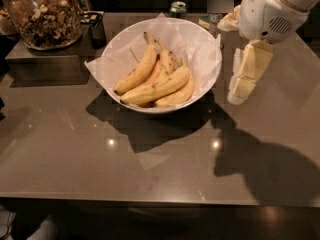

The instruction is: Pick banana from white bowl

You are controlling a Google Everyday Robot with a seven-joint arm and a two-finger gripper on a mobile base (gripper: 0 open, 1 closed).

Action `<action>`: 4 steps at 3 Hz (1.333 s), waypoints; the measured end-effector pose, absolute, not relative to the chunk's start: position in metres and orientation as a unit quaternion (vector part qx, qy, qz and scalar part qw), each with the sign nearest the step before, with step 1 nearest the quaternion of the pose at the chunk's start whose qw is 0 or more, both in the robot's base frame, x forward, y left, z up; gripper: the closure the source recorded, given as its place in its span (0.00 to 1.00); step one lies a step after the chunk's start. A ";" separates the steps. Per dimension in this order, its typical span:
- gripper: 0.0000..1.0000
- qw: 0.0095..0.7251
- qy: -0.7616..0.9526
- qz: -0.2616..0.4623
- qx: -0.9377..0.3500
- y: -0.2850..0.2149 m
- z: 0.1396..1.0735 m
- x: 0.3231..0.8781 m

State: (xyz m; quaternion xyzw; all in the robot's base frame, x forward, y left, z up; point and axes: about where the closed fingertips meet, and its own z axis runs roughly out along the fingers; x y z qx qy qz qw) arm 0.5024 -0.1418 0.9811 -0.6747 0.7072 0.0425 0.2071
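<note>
The white bowl [202, 91], lined with crinkled white paper, stands in the middle of the grey table and holds several bananas. The long yellow banana [138, 70] with faint brown streaks and a dark tip lies along the left of the pile, stem pointing to the back. A shorter speckled banana [167, 59] and an orange-tinted one [153, 74] lie beside it, with two more yellow ones [162, 86] in front. My gripper [244, 81] hangs from the white arm [270, 9] just right of the bowl's rim, above the table and outside the bowl, holding nothing.
A glass jar of nuts [42, 14] stands on a raised block at the back left, with a dark mug [96, 26] next to it. A green can [177, 8] and a water bottle [216, 20] stand behind the bowl. The table's front edge [150, 200] is near.
</note>
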 end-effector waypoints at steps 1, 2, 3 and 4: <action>0.00 0.213 0.705 0.042 -0.676 -0.139 0.983 0.506; 0.00 0.216 0.705 0.045 -0.674 -0.136 0.982 0.508; 0.00 0.221 0.680 0.064 -0.697 -0.111 0.979 0.522; 0.00 0.213 0.639 0.088 -0.734 -0.073 0.971 0.536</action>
